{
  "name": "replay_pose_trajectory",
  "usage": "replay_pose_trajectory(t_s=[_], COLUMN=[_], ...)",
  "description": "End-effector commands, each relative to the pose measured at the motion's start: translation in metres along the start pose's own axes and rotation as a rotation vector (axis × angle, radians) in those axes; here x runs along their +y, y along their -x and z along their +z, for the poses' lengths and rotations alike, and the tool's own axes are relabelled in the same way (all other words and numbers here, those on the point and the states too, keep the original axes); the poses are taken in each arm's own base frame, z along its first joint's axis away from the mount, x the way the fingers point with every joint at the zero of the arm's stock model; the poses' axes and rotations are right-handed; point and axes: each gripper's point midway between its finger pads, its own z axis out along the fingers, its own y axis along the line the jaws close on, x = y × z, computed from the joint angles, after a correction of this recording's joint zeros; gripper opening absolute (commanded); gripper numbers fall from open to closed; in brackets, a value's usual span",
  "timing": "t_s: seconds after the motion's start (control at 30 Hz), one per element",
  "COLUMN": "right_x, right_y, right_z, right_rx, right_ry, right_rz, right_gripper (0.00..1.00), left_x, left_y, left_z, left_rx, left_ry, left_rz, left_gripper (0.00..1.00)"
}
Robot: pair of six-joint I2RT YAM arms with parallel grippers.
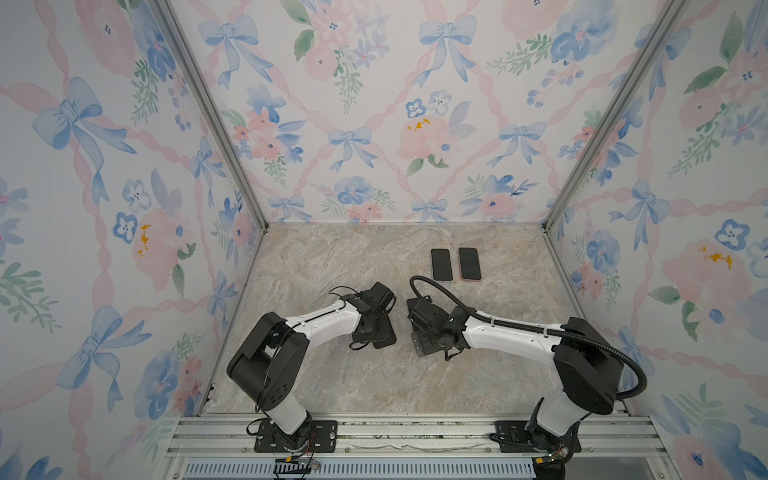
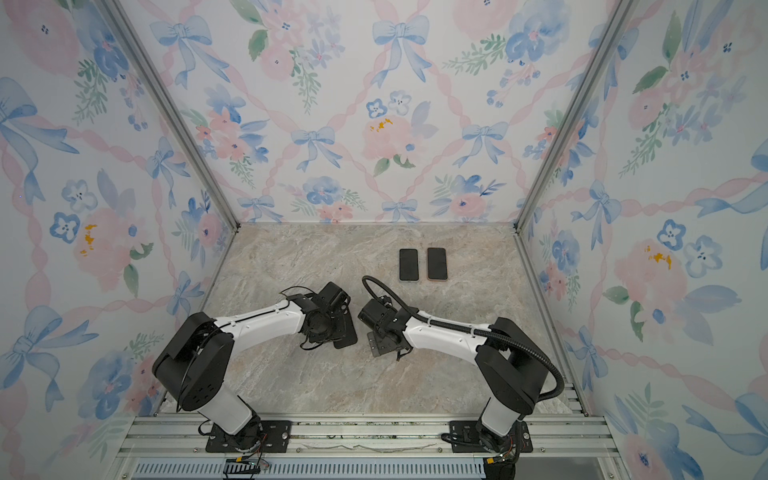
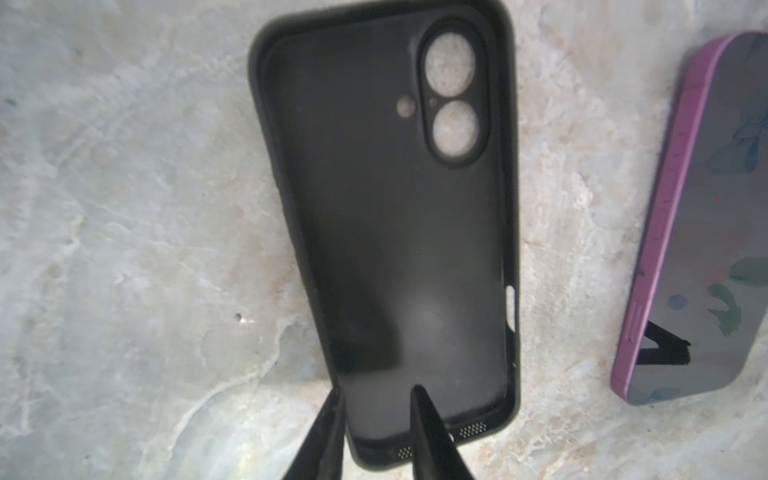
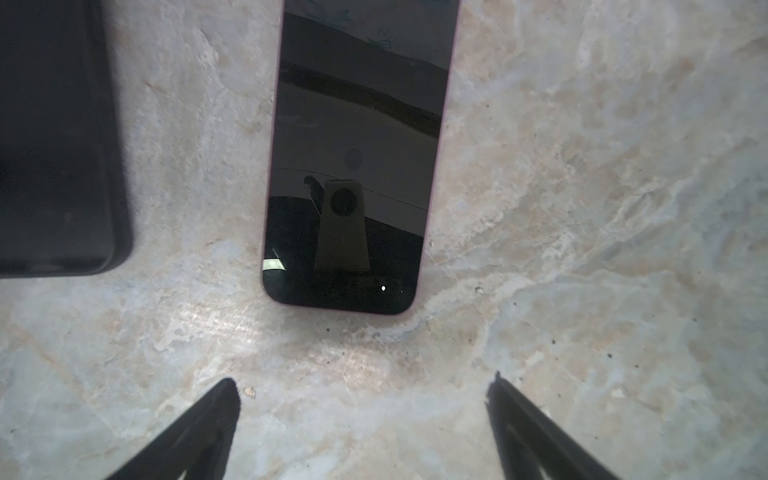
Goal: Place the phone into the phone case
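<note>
The phone case is black and empty, lying open side up with its camera cut-outs showing. In both top views the case lies left of the phone, side by side and apart. The phone is dark, screen up, with a pink-purple rim. My left gripper is slightly open, and its fingertips show over the case's near end, one across the side wall, one over the floor. Whether they touch it is not clear. My right gripper stands wide open over bare table, short of the phone.
Everything sits on a marble-patterned tabletop inside a booth with floral walls and metal corner posts. Both arms reach in from an aluminium rail at the front edge.
</note>
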Motion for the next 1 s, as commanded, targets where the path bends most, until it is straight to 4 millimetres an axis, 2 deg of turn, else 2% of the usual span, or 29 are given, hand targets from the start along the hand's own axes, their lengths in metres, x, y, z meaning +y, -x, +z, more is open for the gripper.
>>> replay_pose_trajectory(t_s=[0.0, 0.17, 0.3, 0.43, 0.63, 0.77, 0.97], right_x=[0.007, 0.004, 0.003, 0.006, -0.002, 0.000, 0.000], right_y=[0.012, 0.020, 0.027, 0.034, 0.033, 0.025, 0.016], right_z=[0.005, 0.014, 0.021, 0.025, 0.035, 0.045, 0.056], right_rx=[-0.002, 0.012, 0.022, 0.030, 0.057, 0.087, 0.115], right_ry=[0.033, 0.046, 0.057, 0.051, 0.017, 0.035, 0.065], right_rz=[0.027, 0.055, 0.068, 0.056, 0.057, 0.070, 0.096], right_gripper=[0.99, 1.00, 1.00, 1.00, 0.98, 0.94, 0.82], left_x=[-0.006, -0.021, -0.031, -0.042, -0.053, -0.057, -0.072], left_y=[-0.002, 0.018, 0.037, 0.052, 0.069, 0.078, 0.085], left_z=[-0.015, -0.041, -0.047, -0.043, -0.035, -0.027, -0.017], left_rx=[-0.008, -0.056, -0.052, -0.024, -0.001, 0.014, 0.050], left_ry=[-0.053, -0.152, -0.210, -0.280, -0.317, -0.337, -0.377], left_rz=[0.015, 0.039, 0.049, 0.047, 0.057, 0.050, 0.054], left_gripper=[0.36, 0.48, 0.49, 0.50, 0.49, 0.49, 0.48])
